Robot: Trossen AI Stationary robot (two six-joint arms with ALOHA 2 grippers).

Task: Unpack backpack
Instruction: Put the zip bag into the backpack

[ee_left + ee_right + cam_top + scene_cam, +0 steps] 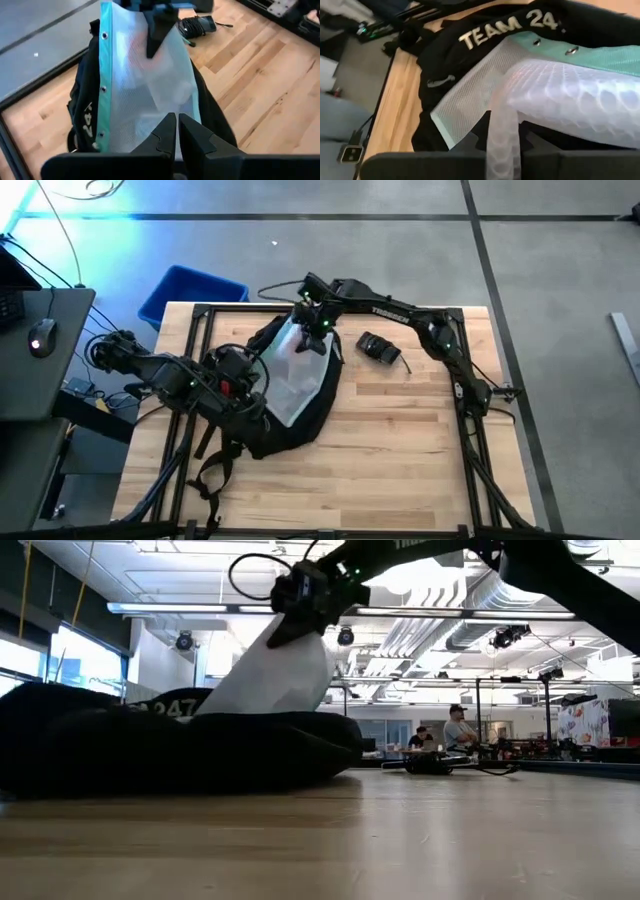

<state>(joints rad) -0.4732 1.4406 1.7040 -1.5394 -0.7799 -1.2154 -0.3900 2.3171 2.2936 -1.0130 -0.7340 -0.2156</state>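
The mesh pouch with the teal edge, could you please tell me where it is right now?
In the high view, the mesh pouch sits left of the table's centre, half out of the backpack, with the right pincer shut on its far end.

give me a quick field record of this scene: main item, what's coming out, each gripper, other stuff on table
main item: backpack, black, lying on the wooden table
coming out: translucent mesh pouch with a teal edge, partly out of the backpack
right gripper: shut on the pouch's upper end, lifting it
left gripper: shut, over the backpack at the pouch's lower end
other items: small black device with a cord on the table; blue bin beyond the table edge
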